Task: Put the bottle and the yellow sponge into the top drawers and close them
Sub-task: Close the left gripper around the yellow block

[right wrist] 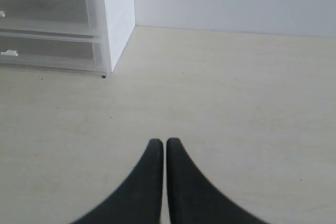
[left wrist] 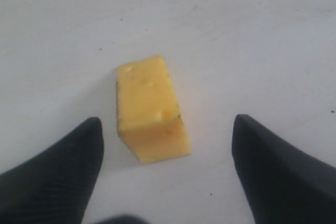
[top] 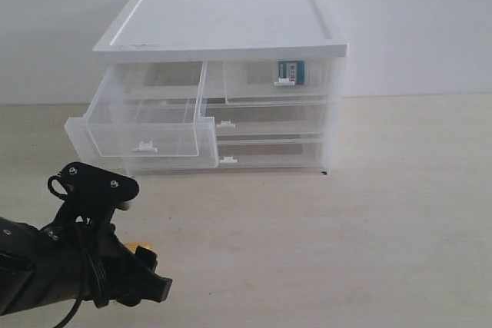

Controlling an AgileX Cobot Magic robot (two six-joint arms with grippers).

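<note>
The yellow sponge (left wrist: 149,108) lies on the table, its near end between the wide-apart fingers of my open left gripper (left wrist: 167,124), which touch nothing. In the exterior view only a sliver of the sponge (top: 141,249) shows beside the left arm (top: 84,259). The top left drawer (top: 146,124) is pulled out and holds nothing. The top right drawer (top: 280,81) is pushed in, with the bottle (top: 291,71) and its teal label showing through the clear front. My right gripper (right wrist: 160,142) is shut on nothing above bare table, off to the cabinet's right; it is outside the exterior view.
The white-topped cabinet (top: 223,24) stands at the back against the wall, with two full-width drawers (top: 269,120) pushed in below. Its right side wall (right wrist: 118,19) shows in the right wrist view. Pale tabletop (top: 346,228) spreads in front and to the right.
</note>
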